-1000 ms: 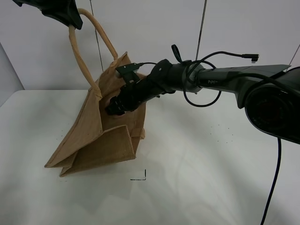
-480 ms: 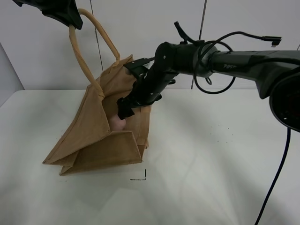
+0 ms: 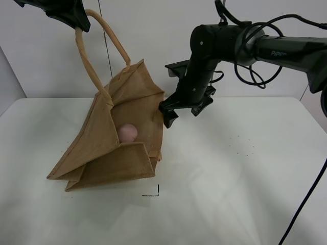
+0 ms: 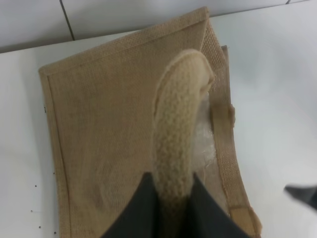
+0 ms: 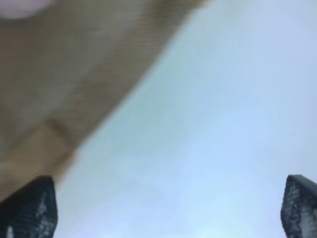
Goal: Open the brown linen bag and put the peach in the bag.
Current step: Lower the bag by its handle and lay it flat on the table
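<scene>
Left pincer (image 3: 77,24) is clenching the handle (image 3: 85,58) of the brown linen bag (image 3: 97,153), right pincer (image 3: 180,113) gaping at three o'clock; slipping risks spilling the peach (image 3: 127,132).

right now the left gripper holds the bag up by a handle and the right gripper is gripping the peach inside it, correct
Not the grip: the right gripper is open and empty, outside the brown linen bag; the peach lies loose inside, per the exterior high view. The rest is right.

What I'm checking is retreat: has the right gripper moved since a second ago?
Yes. The right gripper has backed rightward out of the brown linen bag, from left of the black corner mark to right of it, leaving the peach inside.
</scene>
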You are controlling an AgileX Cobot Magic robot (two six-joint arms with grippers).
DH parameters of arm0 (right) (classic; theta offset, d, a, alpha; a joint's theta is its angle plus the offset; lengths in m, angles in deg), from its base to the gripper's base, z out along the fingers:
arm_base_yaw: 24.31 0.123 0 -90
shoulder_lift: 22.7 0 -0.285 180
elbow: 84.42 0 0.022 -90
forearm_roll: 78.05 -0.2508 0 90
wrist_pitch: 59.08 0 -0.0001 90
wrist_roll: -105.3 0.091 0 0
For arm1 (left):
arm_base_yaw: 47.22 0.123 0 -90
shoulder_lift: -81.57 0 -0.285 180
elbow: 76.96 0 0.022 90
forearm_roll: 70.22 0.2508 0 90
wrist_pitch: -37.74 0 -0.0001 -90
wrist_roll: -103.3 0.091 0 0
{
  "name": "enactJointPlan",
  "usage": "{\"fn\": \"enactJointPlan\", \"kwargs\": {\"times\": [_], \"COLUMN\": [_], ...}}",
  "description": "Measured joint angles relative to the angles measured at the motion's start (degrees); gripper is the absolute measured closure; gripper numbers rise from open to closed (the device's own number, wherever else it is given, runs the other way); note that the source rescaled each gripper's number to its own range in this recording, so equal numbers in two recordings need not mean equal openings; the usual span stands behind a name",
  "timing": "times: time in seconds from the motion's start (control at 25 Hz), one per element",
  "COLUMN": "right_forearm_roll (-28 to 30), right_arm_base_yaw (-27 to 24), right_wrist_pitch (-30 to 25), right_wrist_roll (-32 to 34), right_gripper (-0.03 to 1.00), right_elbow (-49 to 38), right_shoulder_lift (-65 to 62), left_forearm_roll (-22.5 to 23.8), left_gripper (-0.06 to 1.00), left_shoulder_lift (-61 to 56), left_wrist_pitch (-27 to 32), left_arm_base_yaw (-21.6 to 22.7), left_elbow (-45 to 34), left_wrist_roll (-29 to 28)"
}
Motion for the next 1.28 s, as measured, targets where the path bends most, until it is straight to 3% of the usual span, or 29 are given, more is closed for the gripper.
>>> {"fn": "enactJointPlan", "kwargs": {"times": [0.56, 0.96, 1.28], "right_forearm_roll": [0.6, -0.4, -0.4], "right_arm_base_yaw": [-25.4, -28.1, -28.1], "right_wrist_pitch": [-4.0, -5.6, -5.6], "right_wrist_roll": [0.6, 0.6, -1.5], "right_gripper": [-0.03, -0.03, -0.03], "right_elbow": [0.0, -2.6, -26.6], "right_shoulder_lift": [0.0, -2.4, -21.5], "left_forearm_roll": [-0.1, -0.1, -0.1], "left_gripper": [0.94, 0.94, 0.94], "left_shoulder_lift": [0.0, 0.0, 0.0], "left_wrist_pitch": [0.0, 0.0, 0.0], "left_arm_base_yaw": [0.0, 0.0, 0.0], "left_elbow": [0.0, 0.0, 0.0], "left_wrist_roll": [0.0, 0.0, 0.0]}}
